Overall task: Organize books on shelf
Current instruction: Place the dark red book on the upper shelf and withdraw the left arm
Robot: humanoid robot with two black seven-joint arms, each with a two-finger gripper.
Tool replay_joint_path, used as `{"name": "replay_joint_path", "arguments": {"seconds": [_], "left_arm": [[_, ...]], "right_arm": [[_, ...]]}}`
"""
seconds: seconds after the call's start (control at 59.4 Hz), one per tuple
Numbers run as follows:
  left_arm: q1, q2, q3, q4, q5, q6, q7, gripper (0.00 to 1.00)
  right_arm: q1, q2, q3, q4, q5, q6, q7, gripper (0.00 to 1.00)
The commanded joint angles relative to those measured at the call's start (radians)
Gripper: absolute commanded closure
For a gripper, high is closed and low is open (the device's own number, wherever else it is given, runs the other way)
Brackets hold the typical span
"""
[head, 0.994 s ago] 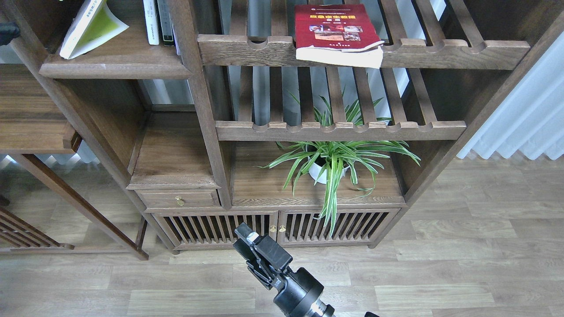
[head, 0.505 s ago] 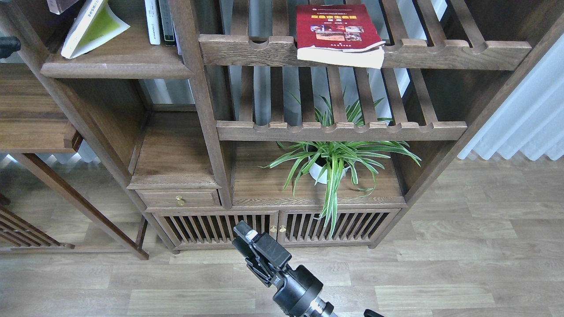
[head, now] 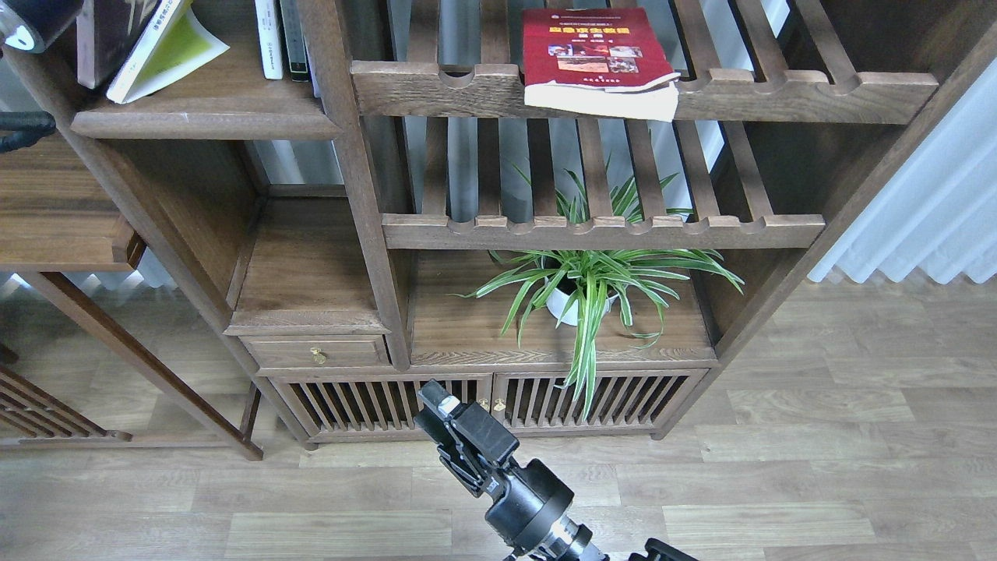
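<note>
Walnut shelf (head: 206, 117) carries several books, including maroon book (head: 105, 39), yellow book (head: 160, 51); 1 red book (head: 596, 54) on slatted rack (head: 779, 89). Right hand (head: 448, 425): fingers' state unclear. Left hand (head: 31, 19) cut off.

The red book (head: 593, 53) lies flat on the upper slatted rack (head: 779, 87), overhanging its front rail. The lime-yellow book (head: 163, 48) leans tilted on the shelf (head: 210, 117). The right gripper (head: 448, 425) hangs low before the cabinet doors.
</note>
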Motion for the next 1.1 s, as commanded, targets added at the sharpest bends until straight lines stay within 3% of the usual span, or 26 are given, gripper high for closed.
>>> {"name": "replay_joint_path", "arguments": {"seconds": [0.0,0.135,0.556,0.876,1.011,1.028,1.078], "left_arm": [[-0.015,-0.009,-0.011,-0.001,-0.005,0.005,-0.001,0.60],[-0.047,-0.015,-0.023,-0.001,-0.008,0.005,-0.001,0.60],[-0.054,-0.101,-0.101,-0.047,-0.117,0.003,-0.069,0.60],[-0.026,-0.094,-0.190,-0.165,-0.273,-0.017,-0.101,0.49],[-0.023,-0.096,-0.222,-0.173,-0.321,-0.092,-0.103,0.43],[-0.021,-0.096,-0.226,-0.175,-0.363,-0.145,-0.103,0.42],[-0.018,-0.094,-0.232,-0.181,-0.402,-0.190,-0.101,0.41]], "right_arm": [[0.000,0.000,0.000,-0.003,0.000,0.000,0.000,0.22],[0.001,0.000,0.002,-0.004,0.000,0.000,0.000,0.22],[0.003,0.000,0.014,-0.015,0.026,0.000,0.002,0.22],[0.007,0.000,0.127,0.006,0.044,0.000,0.002,0.22],[0.009,0.000,0.193,0.029,0.044,0.000,0.002,0.22],[0.012,0.000,0.198,0.066,0.044,0.000,0.000,0.22],[0.014,-0.017,0.201,0.088,0.044,0.000,0.000,0.23]]}}
